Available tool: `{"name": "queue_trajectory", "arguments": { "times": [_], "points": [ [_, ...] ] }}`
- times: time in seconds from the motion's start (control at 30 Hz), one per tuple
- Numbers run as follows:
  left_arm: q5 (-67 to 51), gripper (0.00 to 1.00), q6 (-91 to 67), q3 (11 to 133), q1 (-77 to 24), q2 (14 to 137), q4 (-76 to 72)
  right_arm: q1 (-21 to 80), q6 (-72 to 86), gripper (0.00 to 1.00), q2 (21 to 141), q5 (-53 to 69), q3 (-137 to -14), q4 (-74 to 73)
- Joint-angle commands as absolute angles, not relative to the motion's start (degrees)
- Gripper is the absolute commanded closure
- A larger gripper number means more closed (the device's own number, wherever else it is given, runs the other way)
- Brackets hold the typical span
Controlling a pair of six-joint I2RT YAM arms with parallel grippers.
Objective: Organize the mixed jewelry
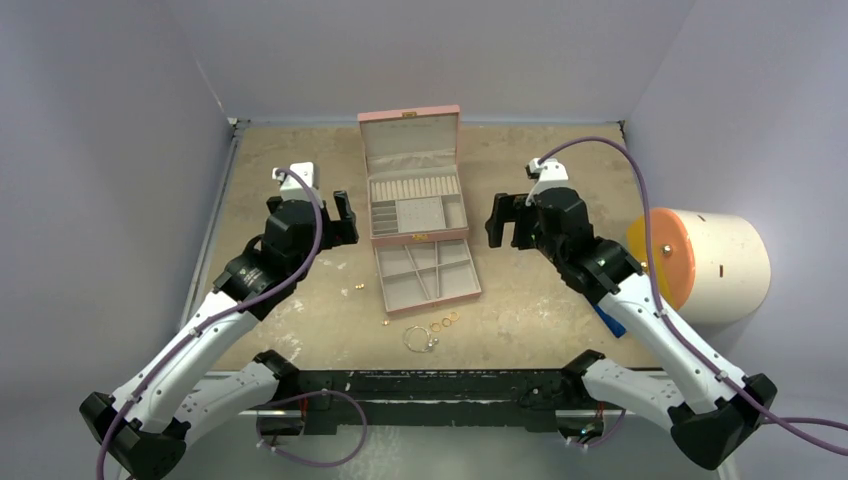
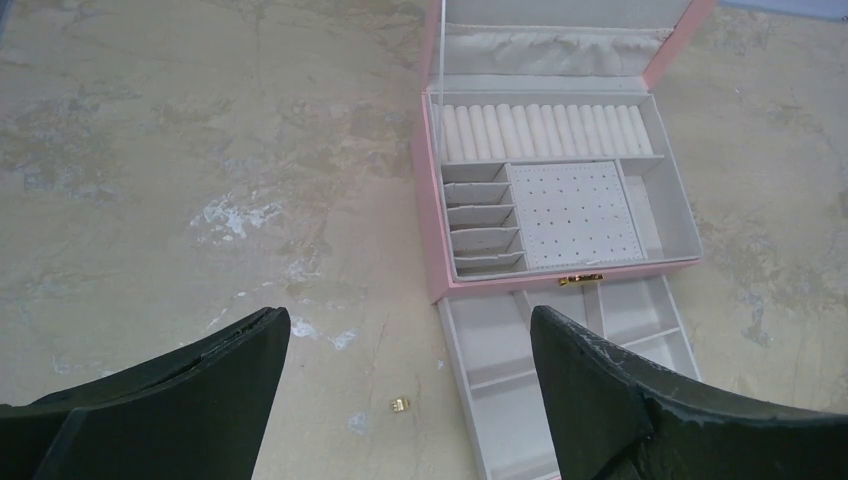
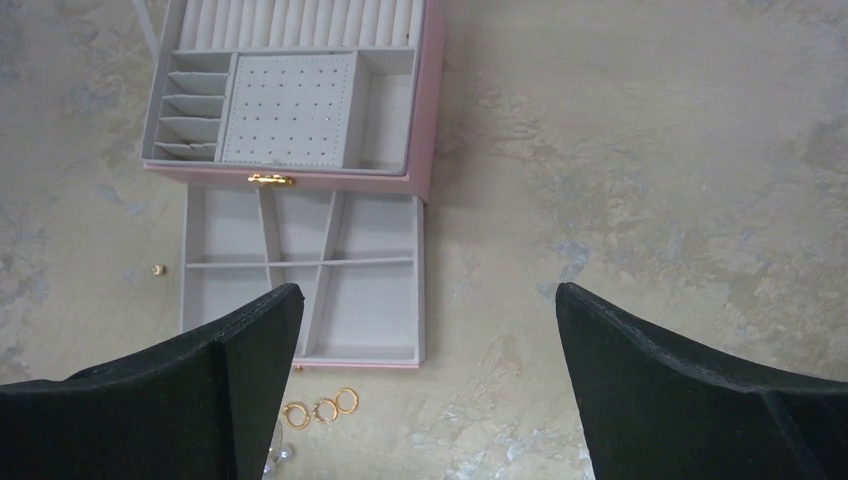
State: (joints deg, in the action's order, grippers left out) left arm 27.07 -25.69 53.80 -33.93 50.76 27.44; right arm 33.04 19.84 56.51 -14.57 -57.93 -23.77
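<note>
The mixed jewelry lies loose on the table in front of the pink box (image 1: 412, 160). Three small gold rings (image 1: 445, 321) sit in a row beside a thin silver hoop (image 1: 420, 339), and a gold stud (image 1: 359, 288) lies left of the pulled-out drawer (image 1: 428, 275). My left gripper (image 1: 340, 215) hovers open left of the box, with the gold stud (image 2: 400, 404) on the table below its gap (image 2: 408, 320). My right gripper (image 1: 505, 220) hangs open right of the box. In its wrist view the gold rings (image 3: 320, 408) show beside the left finger (image 3: 240, 370), under the gap (image 3: 428, 292).
The box lid stands upright, and the top tray has ring rolls and small compartments (image 2: 545, 190). A cream cylinder with an orange end (image 1: 700, 260) lies at the table's right edge, near a blue item (image 1: 608, 320). Grey walls enclose the table.
</note>
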Motion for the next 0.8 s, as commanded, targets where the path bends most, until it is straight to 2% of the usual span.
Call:
{"name": "queue_trajectory", "arguments": {
  "times": [0.0, 0.27, 0.77],
  "points": [
    [26.93, 0.1, -24.37, 56.54, -34.37, 49.89, 25.25, 33.4, 18.54, 0.01, 57.04, -12.28, -59.31, -24.39],
    [26.81, 0.1, -24.43, 56.6, -34.37, 48.94, 25.74, 33.4, 15.28, 0.06, 58.23, -3.85, -56.49, -22.59],
    [26.98, 0.11, -24.52, 56.52, -34.37, 46.59, 25.76, 38.85, 24.39, 0.3, 60.99, 4.37, -51.58, -20.84]
  ]
}}
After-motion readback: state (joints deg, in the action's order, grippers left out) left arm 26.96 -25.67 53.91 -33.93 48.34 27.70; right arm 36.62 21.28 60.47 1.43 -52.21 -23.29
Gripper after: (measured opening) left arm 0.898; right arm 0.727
